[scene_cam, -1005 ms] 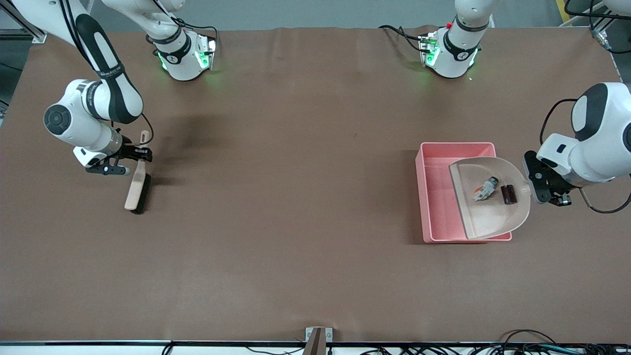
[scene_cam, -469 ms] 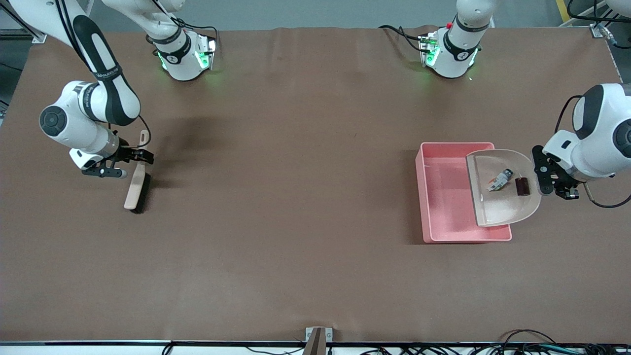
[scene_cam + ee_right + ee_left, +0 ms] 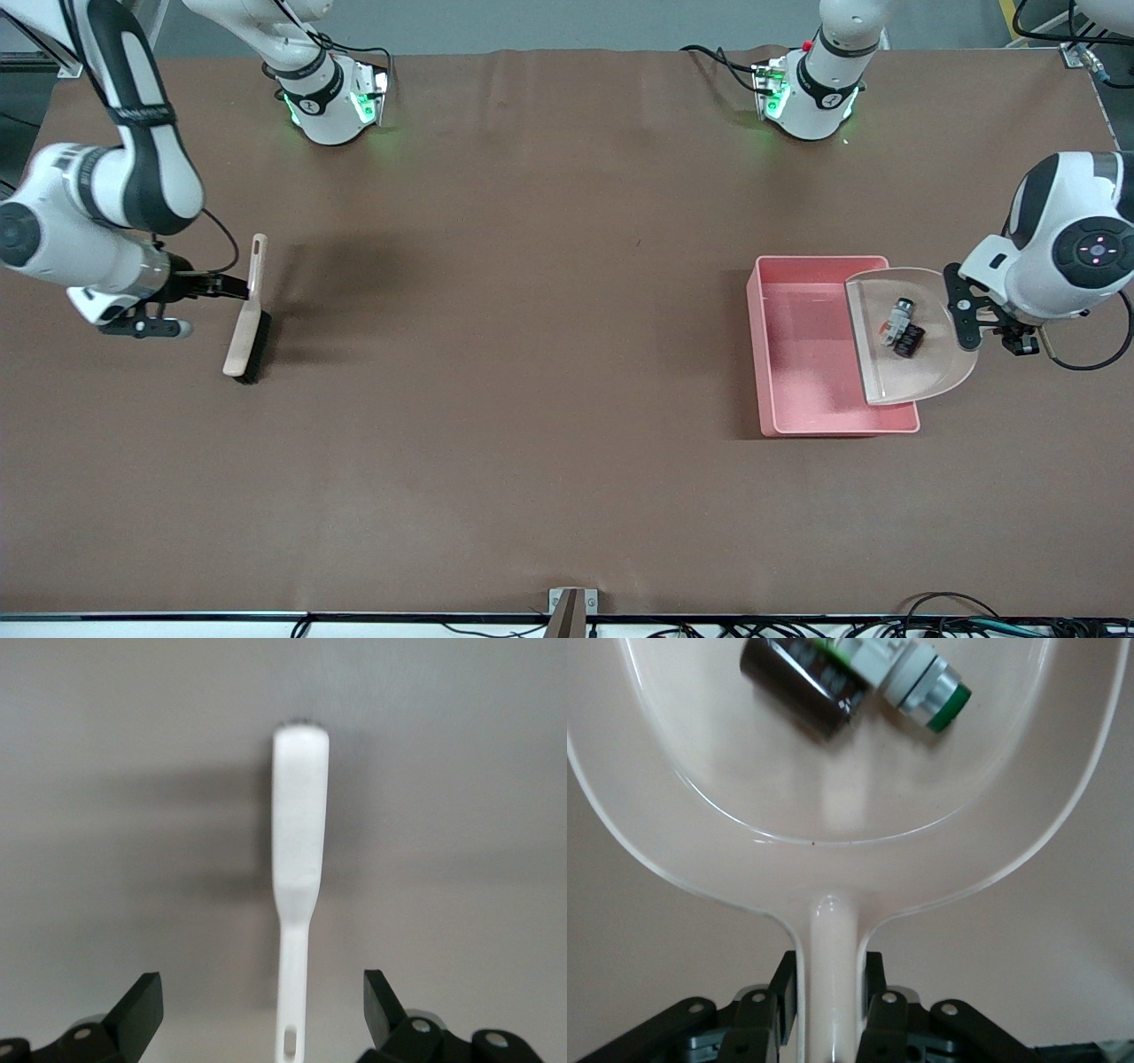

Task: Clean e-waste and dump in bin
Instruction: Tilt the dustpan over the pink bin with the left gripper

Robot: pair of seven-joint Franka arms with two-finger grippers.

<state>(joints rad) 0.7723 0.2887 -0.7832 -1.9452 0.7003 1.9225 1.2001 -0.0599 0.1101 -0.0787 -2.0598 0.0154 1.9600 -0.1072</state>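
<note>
Left wrist view: green-capped e-waste (image 3: 921, 682)

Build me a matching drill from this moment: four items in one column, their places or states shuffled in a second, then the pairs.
Items
1. Beige plastic dustpan
2. Wooden-handled brush with dark bristles
3. Right claw
4. Dark brown-black block

States
A. lying on the brown table, nobody holding it
B. open, raised well above the table
C. held by its handle in the shut left claw, over the pink rectangular plastic bin
D. lying in the dustpan against the white-grey component

Pairs: 1-C, 2-A, 3-B, 4-D
</note>
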